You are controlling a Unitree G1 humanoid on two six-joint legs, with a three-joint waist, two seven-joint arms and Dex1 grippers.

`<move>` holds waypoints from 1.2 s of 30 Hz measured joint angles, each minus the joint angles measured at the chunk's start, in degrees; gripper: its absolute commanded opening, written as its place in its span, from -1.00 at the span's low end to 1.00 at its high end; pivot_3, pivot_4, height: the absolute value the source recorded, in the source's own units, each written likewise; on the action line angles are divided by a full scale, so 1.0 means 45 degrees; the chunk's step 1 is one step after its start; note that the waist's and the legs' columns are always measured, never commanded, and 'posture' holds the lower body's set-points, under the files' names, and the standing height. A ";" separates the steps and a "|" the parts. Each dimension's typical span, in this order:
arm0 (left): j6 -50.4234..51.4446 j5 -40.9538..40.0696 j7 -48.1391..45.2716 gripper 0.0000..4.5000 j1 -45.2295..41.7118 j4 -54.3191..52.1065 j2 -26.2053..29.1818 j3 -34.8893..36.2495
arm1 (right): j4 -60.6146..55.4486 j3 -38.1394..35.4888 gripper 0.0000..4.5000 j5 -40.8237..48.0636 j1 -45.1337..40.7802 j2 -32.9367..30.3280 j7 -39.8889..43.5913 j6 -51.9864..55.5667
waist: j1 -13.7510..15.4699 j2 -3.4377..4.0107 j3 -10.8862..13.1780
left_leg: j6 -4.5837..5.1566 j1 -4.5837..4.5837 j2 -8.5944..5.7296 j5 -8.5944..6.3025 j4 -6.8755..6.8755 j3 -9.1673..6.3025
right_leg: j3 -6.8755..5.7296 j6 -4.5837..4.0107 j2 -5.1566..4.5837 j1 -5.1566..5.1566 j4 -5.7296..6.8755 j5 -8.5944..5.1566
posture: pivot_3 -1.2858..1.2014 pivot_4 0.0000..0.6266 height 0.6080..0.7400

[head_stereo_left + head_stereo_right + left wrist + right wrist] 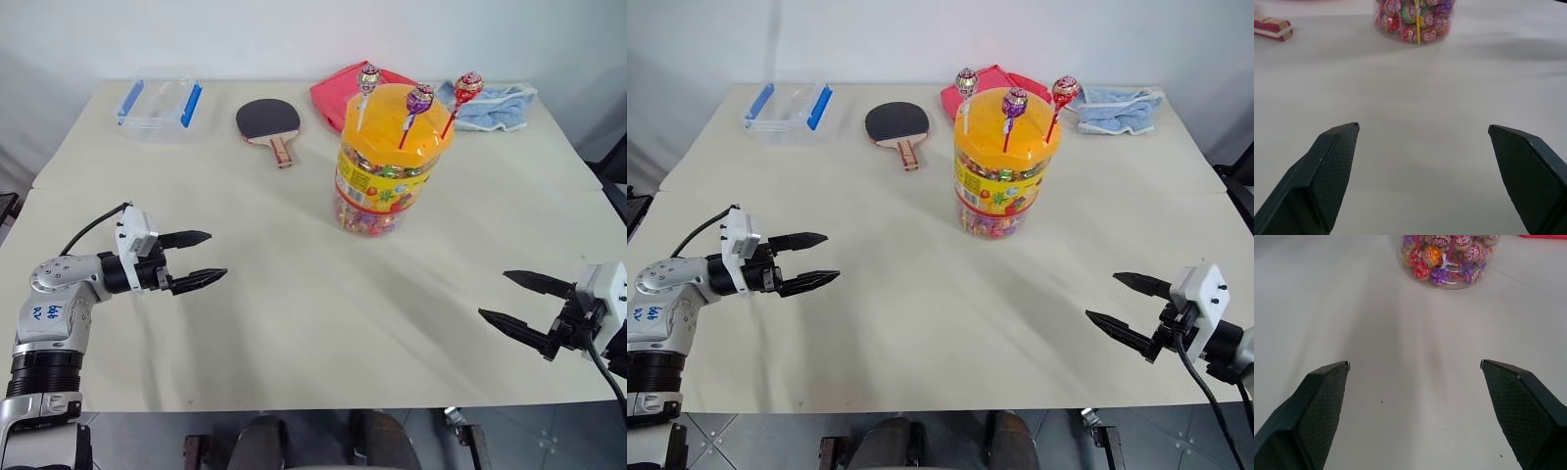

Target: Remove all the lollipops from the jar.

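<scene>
Left eye view gives you the tall clear plastic jar mid-counter, three round wrapped lollipops upright in its orange lid's holes — sticks exposed for pinching. Left end effector and right end effector hover well apart from it, fingers spread, empty.

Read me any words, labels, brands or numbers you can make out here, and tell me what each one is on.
Jar: the yellow label carries print, too small and blurred to read.
Lollipops: wrappers patterned, no readable text.
Paddle: no readable marking.
Nothing else legible.
</scene>
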 measured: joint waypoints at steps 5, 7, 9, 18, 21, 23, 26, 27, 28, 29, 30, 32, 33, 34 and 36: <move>0.0151 0.0011 0.0462 1.00 -0.0333 -0.0086 -0.0012 -0.0003 | 0.0000 -0.0002 1.00 0.0005 -0.0141 0.0000 -0.0001 0.0053 | 0.0011 0.0000 0.0000 | 0.0004 -0.0005 0.0000 -0.0002 0.0046 -0.0001 | 0.0009 0.0000 -0.0002 0.0001 0.0033 0.0000 | 0.03 -0.52 1.00; 0.0511 0.0008 0.0631 1.00 -0.0338 -0.0458 -0.0003 -0.0016 | -0.0002 -0.0022 1.00 0.0028 -0.0150 0.0000 -0.0003 0.0163 | 0.0006 -0.0001 0.0000 | 0.0008 -0.0007 0.0000 -0.0005 0.0062 0.0000 | 0.0015 0.0000 -0.0002 0.0001 0.0047 0.0000 | 0.03 -0.52 1.00; 0.0966 -0.0085 0.0588 1.00 -0.0337 -0.0997 0.0070 -0.0040 | -0.0041 -0.0075 1.00 0.0107 -0.0156 0.0000 -0.0003 0.0238 | 0.0006 0.0000 0.0000 | 0.0010 -0.0007 0.0000 -0.0006 0.0076 0.0000 | 0.0021 0.0000 -0.0002 0.0000 0.0062 0.0000 | 0.03 -0.52 1.00; 0.1366 -0.0181 -0.0082 1.00 -0.4118 -0.0980 -0.0098 -0.1108 | -0.0762 -0.0515 1.00 0.0930 -0.0801 -0.0431 0.0029 0.0805 | 0.0049 -0.0008 0.0002 | 0.0021 -0.0004 -0.0003 -0.0012 0.0168 -0.0004 | 0.0046 -0.0008 -0.0005 0.0009 0.0136 0.0012 | 0.03 -0.52 1.00; 0.0964 -0.0049 -0.0150 1.00 -0.5616 -0.0240 -0.1184 -0.1633 | -0.1014 -0.0663 1.00 0.1267 -0.0997 -0.0585 0.0029 0.1070 | 0.0053 -0.0008 0.0002 | 0.0024 -0.0008 -0.0004 -0.0011 0.0172 -0.0001 | 0.0046 -0.0008 -0.0003 0.0007 0.0138 0.0012 | 0.03 -0.52 1.00; 0.0588 0.0059 -0.0091 1.00 -0.6508 0.0569 -0.1998 -0.1896 | -0.1235 -0.0702 1.00 0.1458 -0.1228 -0.0638 0.0017 0.1187 | 0.0041 -0.0015 0.0006 | 0.0026 -0.0013 -0.0005 -0.0010 0.0178 0.0000 | 0.0046 -0.0004 -0.0003 0.0006 0.0138 0.0014 | 0.03 -0.52 1.00; 0.0105 0.0159 0.0083 1.00 -0.7823 0.1884 -0.3003 -0.2022 | -0.1552 -0.0700 1.00 0.1731 -0.1647 -0.0651 -0.0138 0.1354 | 0.0031 -0.0022 0.0010 | 0.0028 -0.0017 -0.0006 -0.0009 0.0177 0.0001 | 0.0045 -0.0003 -0.0002 0.0003 0.0133 0.0015 | 0.03 -0.52 1.00; -0.0046 0.0206 0.0098 1.00 -0.8211 0.2277 -0.3320 -0.2066 | -0.1660 -0.0704 1.00 0.1899 -0.1859 -0.0650 -0.0305 0.1445 | 0.0022 -0.0022 0.0010 | 0.0028 -0.0014 -0.0006 -0.0009 0.0177 0.0001 | 0.0046 -0.0003 -0.0002 0.0005 0.0132 0.0015 | 0.03 -0.52 1.00; -0.0249 0.0264 0.0126 1.00 -0.8590 0.2740 -0.3669 -0.2106 | -0.1778 -0.0709 1.00 0.2049 -0.2104 -0.0643 -0.0515 0.1574 | 0.0010 -0.0023 0.0010 | 0.0028 -0.0014 -0.0006 -0.0009 0.0177 0.0004 | 0.0046 -0.0003 -0.0002 0.0004 0.0130 0.0015 | 0.03 -0.52 1.00; -0.0537 0.0366 0.0185 1.00 -0.9034 0.3416 -0.4111 -0.2170 | -0.1941 -0.0714 1.00 0.2280 -0.2361 -0.0612 -0.0769 0.1663 | 0.0019 -0.0025 0.0011 | 0.0028 -0.0016 -0.0006 -0.0009 0.0176 0.0004 | 0.0045 -0.0003 -0.0002 0.0003 0.0130 0.0015 | 0.03 -0.52 1.00; -0.0784 0.0494 0.0271 1.00 -0.9357 0.3949 -0.4430 -0.2241 | -0.2126 -0.0726 1.00 0.2500 -0.2590 -0.0575 -0.0987 0.1755 | 0.0022 -0.0029 0.0014 | 0.0029 -0.0016 -0.0006 -0.0008 0.0177 0.0004 | 0.0045 -0.0003 -0.0002 0.0002 0.0130 0.0015 | 0.03 -0.52 1.00; -0.1091 0.0739 0.0409 1.00 -0.9850 0.4861 -0.4844 -0.2283 | -0.2356 -0.0756 1.00 0.2817 -0.2784 -0.0520 -0.1337 0.1936 | 0.0023 -0.0038 0.0019 | 0.0029 -0.0018 -0.0006 -0.0008 0.0175 0.0003 | 0.0044 -0.0003 -0.0001 0.0002 0.0129 0.0015 | 0.03 -0.52 1.00; -0.1258 0.0831 0.0483 1.00 -1.0093 0.5349 -0.5037 -0.2275 | -0.2487 -0.0767 1.00 0.2993 -0.2910 -0.0430 -0.1537 0.2047 | 0.0022 -0.0042 0.0021 | 0.0030 -0.0023 -0.0007 -0.0008 0.0176 0.0004 | 0.0043 -0.0001 -0.0001 0.0001 0.0125 0.0016 | 0.03 -0.52 1.00; -0.1466 0.0964 0.0536 1.00 -1.0400 0.5977 -0.5275 -0.2280 | -0.2557 -0.0807 1.00 0.3206 -0.3030 -0.0328 -0.1789 0.2152 | 0.0025 -0.0043 0.0022 | 0.0031 -0.0026 -0.0008 -0.0008 0.0176 0.0004 | 0.0043 0.0000 -0.0001 0.0001 0.0123 0.0017 | 0.03 -0.52 1.00; -0.1827 0.1179 0.0676 1.00 -1.0863 0.6848 -0.5659 -0.2268 | -0.2614 -0.0918 1.00 0.3425 -0.3136 -0.0224 -0.2138 0.2208 | 0.0029 -0.0043 0.0022 | 0.0034 -0.0028 -0.0010 -0.0009 0.0176 0.0004 | 0.0043 0.0004 -0.0002 0.0001 0.0117 0.0018 | 0.03 -0.52 1.00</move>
